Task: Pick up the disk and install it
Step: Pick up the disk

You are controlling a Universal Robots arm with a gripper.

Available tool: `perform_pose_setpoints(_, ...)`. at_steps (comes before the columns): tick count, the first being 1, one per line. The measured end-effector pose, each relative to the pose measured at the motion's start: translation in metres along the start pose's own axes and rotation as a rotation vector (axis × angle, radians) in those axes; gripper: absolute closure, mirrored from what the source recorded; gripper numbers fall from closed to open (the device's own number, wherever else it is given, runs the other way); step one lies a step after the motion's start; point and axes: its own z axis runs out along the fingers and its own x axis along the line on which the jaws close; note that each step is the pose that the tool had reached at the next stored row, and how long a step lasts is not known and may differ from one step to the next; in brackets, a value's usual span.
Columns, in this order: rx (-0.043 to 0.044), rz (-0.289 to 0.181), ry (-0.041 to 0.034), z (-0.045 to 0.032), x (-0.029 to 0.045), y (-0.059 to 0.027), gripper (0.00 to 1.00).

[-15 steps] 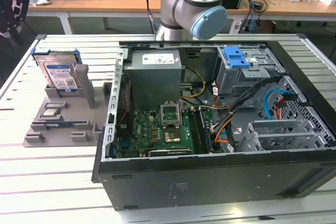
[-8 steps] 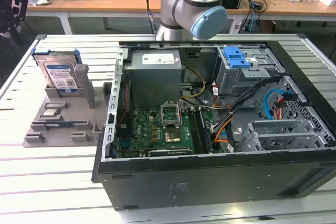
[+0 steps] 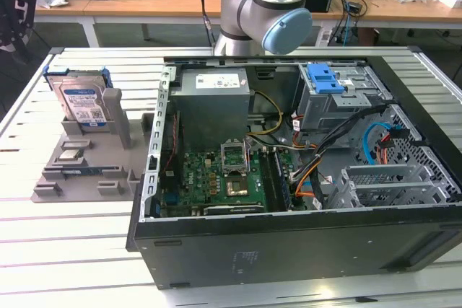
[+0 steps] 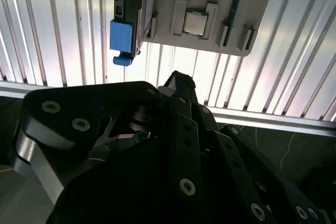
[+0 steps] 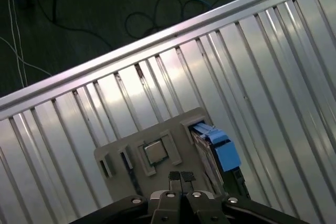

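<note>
The black two-finger gripper (image 5: 181,176) is closed on nothing, with its tips pressed together, and hangs over the grey plastic holder tray (image 5: 121,146). I judge this to be the approach, with the pick-up not begun. The silver, blue-framed hard disk (image 5: 209,149) stands on edge in that tray, near the tips but apart from them. In the exterior view the disk (image 3: 81,99) sits upper left. Grasping it calls for parted fingers straddling its upper edge. Beyond it lies the open black computer case (image 3: 289,250).

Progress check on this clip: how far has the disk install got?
Done: nothing that shows. The disk stands upright in the grey holder, outside the computer case. In hand: nothing; in the first wrist view the tool is shut and empty above the holder, apart from the disk. Left: both the pickup and the install.
</note>
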Motion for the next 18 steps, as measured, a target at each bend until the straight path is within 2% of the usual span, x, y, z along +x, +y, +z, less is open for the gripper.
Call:
perform_pose_setpoints(12,-0.003,-0.13,0.0044,0.0,0.0,0.0,0.89)
perform_pose_setpoints(18,-0.006,-0.273,0.0097,0.0,0.0,0.0,0.89)
